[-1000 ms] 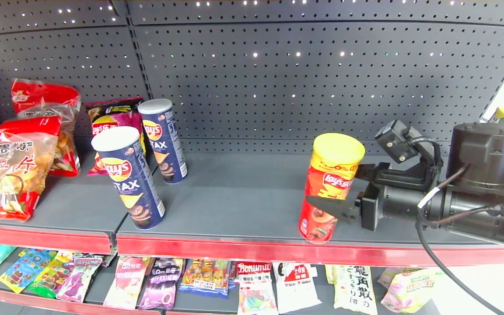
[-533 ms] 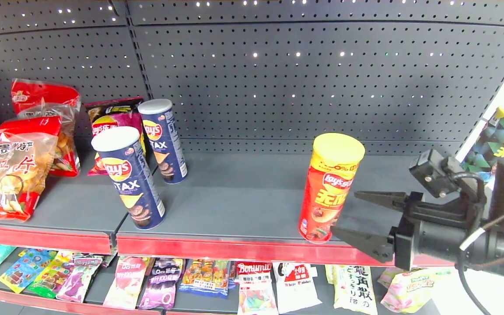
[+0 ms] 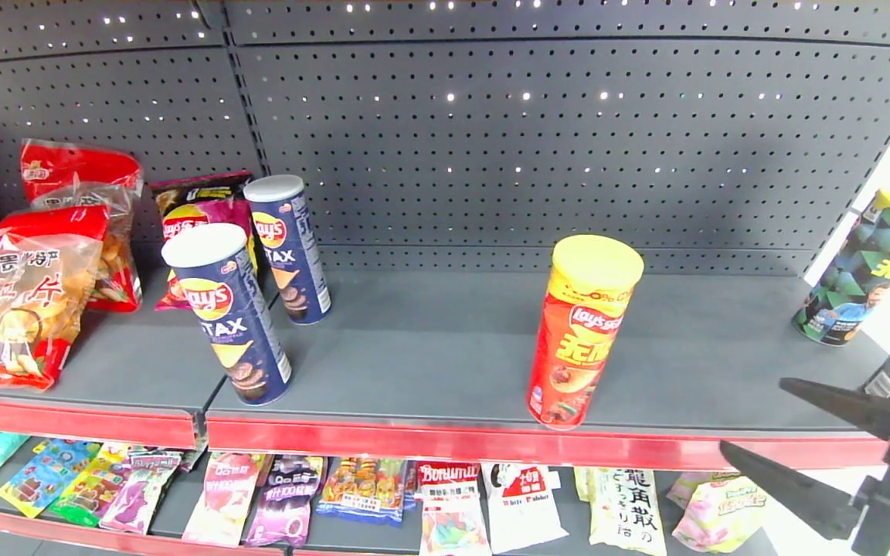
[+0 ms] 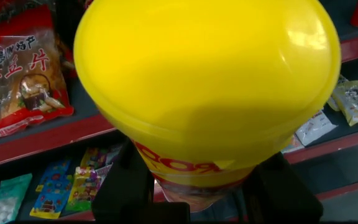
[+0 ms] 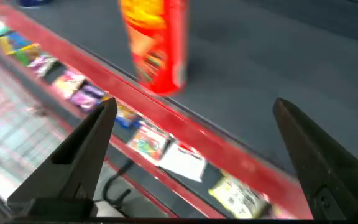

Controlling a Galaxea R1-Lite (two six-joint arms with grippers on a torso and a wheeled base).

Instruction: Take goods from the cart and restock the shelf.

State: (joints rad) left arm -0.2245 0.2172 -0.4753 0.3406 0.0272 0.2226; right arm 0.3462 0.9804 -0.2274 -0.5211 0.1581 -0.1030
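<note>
Grey shop shelf (image 3: 429, 363), edged with a red front strip (image 3: 491, 444), spans the scene.

Nearest, the right pincer (image 3: 754, 413) hangs off the shelf's front right corner. Its two dark fingers are spread wide apart and hold nothing. It points towards the red crisp can (image 3: 580, 332) but is well apart from it. That can stands upright on its own just behind the red strip, label facing out. This reads as a finished placement, fronted so a shopper can see it.

The left pincer (image 4: 197, 186) is clamped around a second can (image 4: 207, 81), gripping the body below its yellow lid, so the lid faces the wrist camera. This is probably the next item to go up. The bare stretch of shelf on either side of the red crisp can has room for it.

Below the red strip, small sweet packets (image 3: 445, 494) lie in rows on a lower shelf. Left of the red crisp can, well apart, stand two blue crisp cans (image 3: 227, 313), one behind the other. A purple crisp bag (image 3: 198, 208) leans behind them. Red snack bags (image 3: 28, 293) are propped at the shelf's left end. At the far right stands a dark patterned can (image 3: 850, 286) with a yellow lid. Behind everything rises a grey pegboard (image 3: 568, 154), with light showing through some of its holes.
</note>
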